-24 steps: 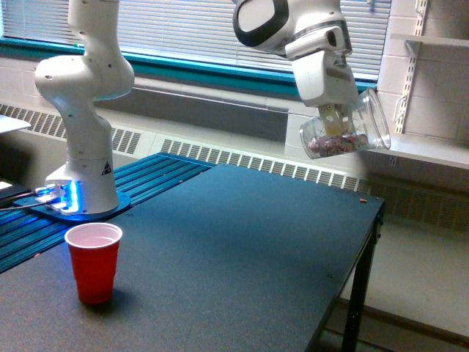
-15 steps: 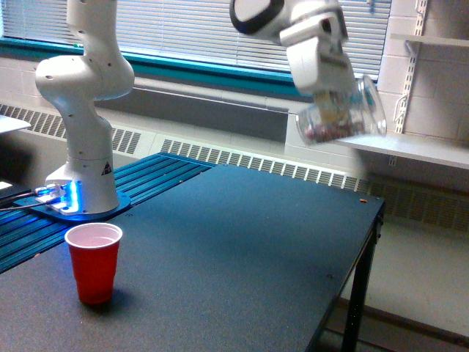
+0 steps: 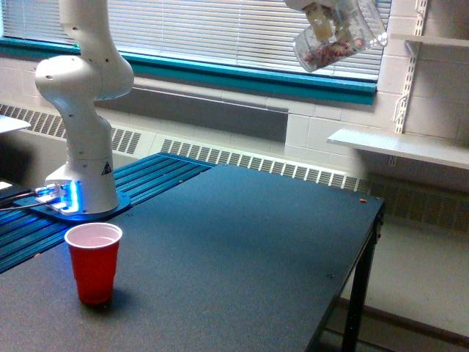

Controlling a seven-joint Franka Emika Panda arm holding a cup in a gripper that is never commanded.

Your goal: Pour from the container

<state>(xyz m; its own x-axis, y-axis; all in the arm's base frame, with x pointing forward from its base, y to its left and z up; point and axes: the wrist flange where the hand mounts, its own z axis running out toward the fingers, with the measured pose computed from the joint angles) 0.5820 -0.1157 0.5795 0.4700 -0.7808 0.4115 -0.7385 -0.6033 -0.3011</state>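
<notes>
- The arm's white base (image 3: 80,176) stands at the exterior view's left on a blue slatted surface (image 3: 157,176), lit blue at its foot; nothing near it looks likely to obstruct a swing across.
- The red plastic cup (image 3: 93,262) stands upright with its mouth open on the dark table (image 3: 242,257), near the front at the left. It is the likely target, so I judge the stream should be aimed at the middle of its rim.
- The table between the red cup and the far right edge carries nothing else I can see.
- The clear plastic cup (image 3: 338,35) hangs at the top right, tilted, with small pinkish pieces lying in its lower side, well apart from the red cup.
- The gripper (image 3: 322,18) is mostly cut off by the frame's top; a finger shows against the cup, so it appears clamped on it.
- Advice: level the cup first, carry it over the red one, lower close, then tip slowly.
</notes>
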